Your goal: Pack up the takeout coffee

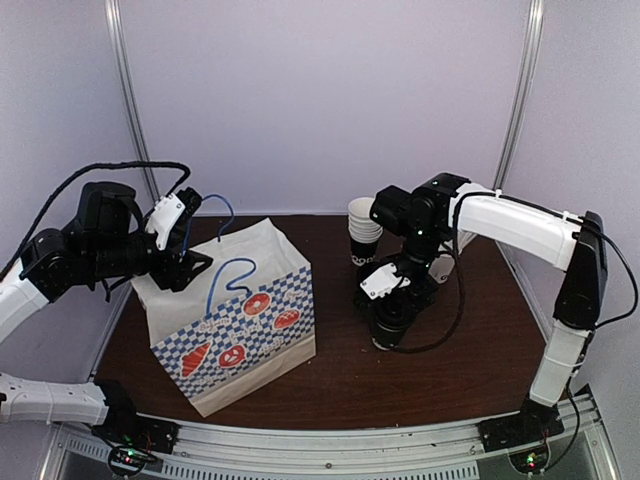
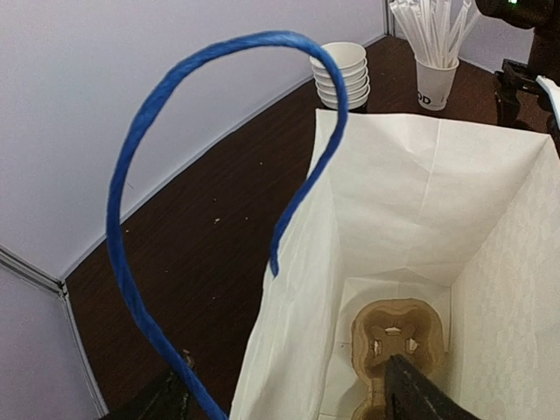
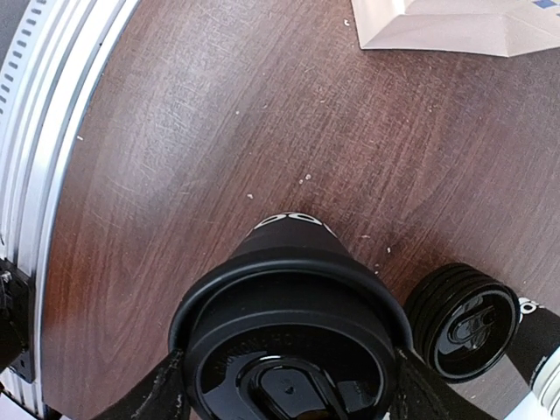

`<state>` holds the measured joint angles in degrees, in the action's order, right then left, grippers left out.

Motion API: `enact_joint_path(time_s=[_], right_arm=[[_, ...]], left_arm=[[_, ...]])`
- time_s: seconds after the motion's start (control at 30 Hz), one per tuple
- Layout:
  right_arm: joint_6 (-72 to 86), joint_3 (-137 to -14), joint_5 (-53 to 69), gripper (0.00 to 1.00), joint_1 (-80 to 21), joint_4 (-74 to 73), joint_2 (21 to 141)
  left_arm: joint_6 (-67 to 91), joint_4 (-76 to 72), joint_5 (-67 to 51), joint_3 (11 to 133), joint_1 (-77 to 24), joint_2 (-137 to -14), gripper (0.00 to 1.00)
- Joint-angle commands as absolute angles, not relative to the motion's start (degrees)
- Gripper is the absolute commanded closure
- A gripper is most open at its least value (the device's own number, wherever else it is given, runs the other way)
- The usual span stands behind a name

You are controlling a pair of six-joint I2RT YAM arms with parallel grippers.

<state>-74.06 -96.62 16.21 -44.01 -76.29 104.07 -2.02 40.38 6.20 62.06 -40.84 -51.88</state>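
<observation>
Takeout coffee [image 3: 293, 332] stands upright on desk [image 3: 175, 175] directly under right tool [image 3: 289, 395], fingers flanking its lid, grip unconfirmed; paper bag [image 1: 250, 310] sits leftward, wall straddled by left tool [image 2: 293, 398], jaws apart.

Carrier [image 2: 394, 331] in bag [image 1: 245, 315] at left; takeout coffee [image 3: 289, 324] right of it; lid stack [image 3: 462, 319] beside coffee

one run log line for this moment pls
left pincer open, astride paper bag rim | right pincer flanking upright takeout coffee, grip unclear | cup carrier in bag, coffee not packed
</observation>
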Motion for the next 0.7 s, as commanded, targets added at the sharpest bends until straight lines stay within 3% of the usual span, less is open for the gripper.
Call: enact_joint_path(time_s=[0.0, 0.43, 0.67], right_arm=[[-69.53, -95.59, 15.41, 0.30, -43.93, -77.43, 101.09], [-56.66, -110.19, 23.89, 0.30, -42.02, -80.73, 96.45], [-53.80, -112.49, 24.20, 0.30, -41.51, -80.05, 95.19]], left_arm=[[-2.85, 38.44, 6.69, 66.37, -40.43, -54.32, 0.24], [6.20, 71.76, 9.27, 99.32, -39.80, -74.09, 0.19], [9.04, 79.50, 7.71, 99.08, -37.70, -75.77, 0.20]])
